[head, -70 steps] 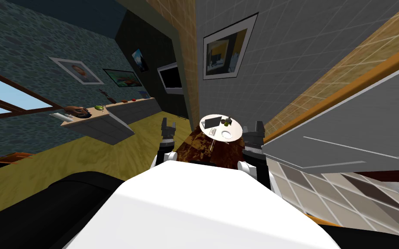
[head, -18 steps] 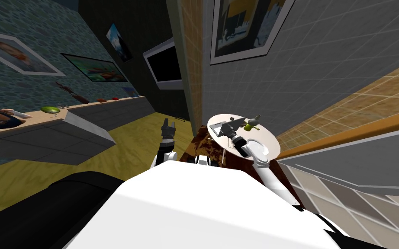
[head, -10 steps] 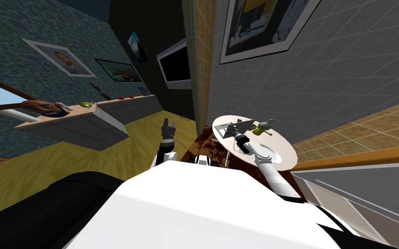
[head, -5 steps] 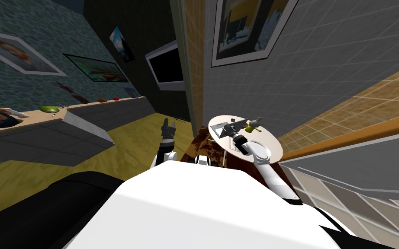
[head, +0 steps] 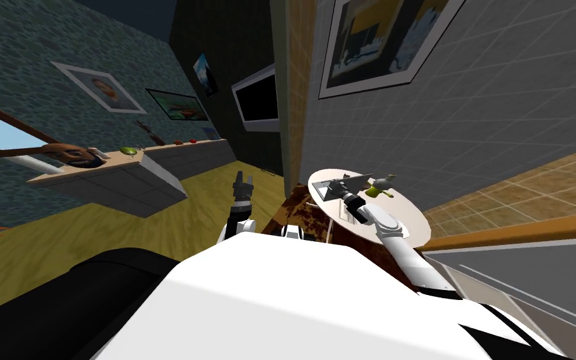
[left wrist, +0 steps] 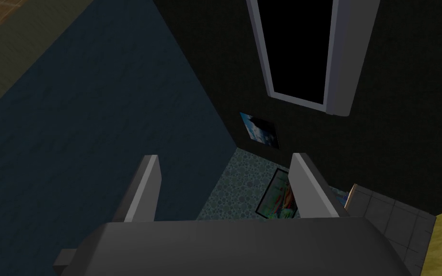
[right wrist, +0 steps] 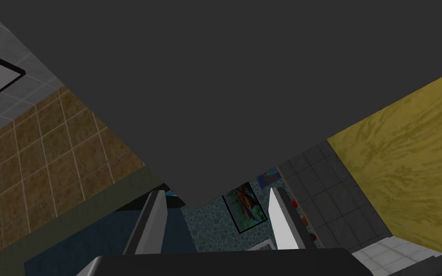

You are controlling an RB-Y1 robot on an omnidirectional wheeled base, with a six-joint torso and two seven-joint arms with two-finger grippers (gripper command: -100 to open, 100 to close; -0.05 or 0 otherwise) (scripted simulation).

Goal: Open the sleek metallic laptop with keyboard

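Laptop (right wrist: 239,96) lid corner between right hand (right wrist: 217,190) fingers | hand parted, gripping nothing | left hand (left wrist: 225,160) wide

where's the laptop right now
In the head view, the laptop sits on the round table ahead to my right, at my right hand, left of a yellow-green object.

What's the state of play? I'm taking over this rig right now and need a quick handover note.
Left tool: open, idle, held up over the floor.
Right tool: open, at the laptop on the round table; a dark flat surface, probably the laptop's, is close ahead, its corner showing between the fingers, ungripped.
Done: reach made. Lid looks partly raised; how far, I cannot tell.
Left: get the lid fully open, then back off.
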